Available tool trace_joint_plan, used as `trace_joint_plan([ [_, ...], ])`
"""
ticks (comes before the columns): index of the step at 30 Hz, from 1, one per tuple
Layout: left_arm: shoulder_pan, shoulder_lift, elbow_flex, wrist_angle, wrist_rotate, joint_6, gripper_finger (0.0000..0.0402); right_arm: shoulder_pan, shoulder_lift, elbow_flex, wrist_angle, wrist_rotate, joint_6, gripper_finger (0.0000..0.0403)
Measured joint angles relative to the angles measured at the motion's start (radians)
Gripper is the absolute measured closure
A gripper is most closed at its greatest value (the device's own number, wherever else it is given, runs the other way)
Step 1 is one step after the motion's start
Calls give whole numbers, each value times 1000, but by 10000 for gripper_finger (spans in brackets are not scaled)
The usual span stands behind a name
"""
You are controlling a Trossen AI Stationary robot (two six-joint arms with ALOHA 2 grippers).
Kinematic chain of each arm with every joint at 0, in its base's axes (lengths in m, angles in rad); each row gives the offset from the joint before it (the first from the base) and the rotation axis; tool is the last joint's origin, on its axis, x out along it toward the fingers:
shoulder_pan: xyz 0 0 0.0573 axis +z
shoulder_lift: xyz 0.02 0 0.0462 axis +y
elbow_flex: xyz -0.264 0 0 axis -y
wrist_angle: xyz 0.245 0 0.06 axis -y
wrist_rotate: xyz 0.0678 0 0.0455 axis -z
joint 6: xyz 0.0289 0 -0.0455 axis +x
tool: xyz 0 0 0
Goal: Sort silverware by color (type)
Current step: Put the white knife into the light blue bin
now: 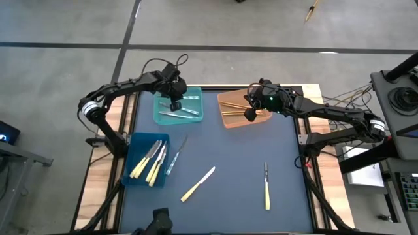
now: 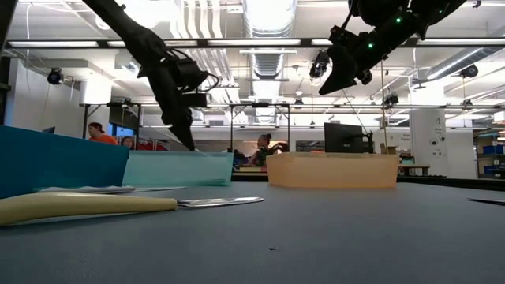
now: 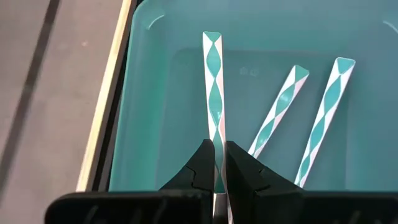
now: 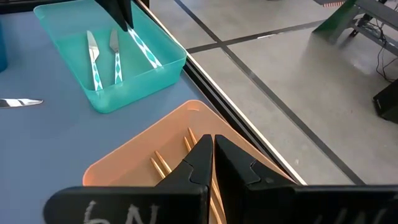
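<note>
My left gripper reaches into the teal bin and is shut on a silvery piece with a teal-and-white patterned handle. Two like pieces lie flat on the bin's floor. My right gripper hangs shut and empty above the orange bin, which holds orange-tan pieces. A blue bin holds pale yellow pieces. Loose on the mat are a silvery knife, a pale yellow knife and a yellow-handled fork. My left gripper pinches the patterned piece between its two fingers, which come slanting down from above. The piece runs along the fingers, and its patterned handle sticks out past the fingertips toward the bin's wall. Whether its free end touches the bin floor, I cannot tell.
The three bins stand along the mat's far and left sides; the teal and orange ones have low walls. The dark mat's near middle is open around the loose pieces. Wooden table edges flank the mat. People sit in the room beyond the table.
</note>
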State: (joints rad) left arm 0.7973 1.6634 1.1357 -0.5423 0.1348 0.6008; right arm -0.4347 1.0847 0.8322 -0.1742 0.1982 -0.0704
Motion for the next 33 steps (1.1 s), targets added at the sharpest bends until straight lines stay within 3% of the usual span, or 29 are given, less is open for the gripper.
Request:
trace_joint_plan([
  [8, 30, 0, -28, 52, 67, -7, 399, 0, 0, -1, -1, 0, 0, 394],
  [27, 30, 0, -165, 268, 67, -12, 398, 0, 0, -2, 0, 0, 1, 394],
  [33, 30, 0, -176, 271, 58, -27, 373, 0, 0, -2, 0, 0, 3, 394],
])
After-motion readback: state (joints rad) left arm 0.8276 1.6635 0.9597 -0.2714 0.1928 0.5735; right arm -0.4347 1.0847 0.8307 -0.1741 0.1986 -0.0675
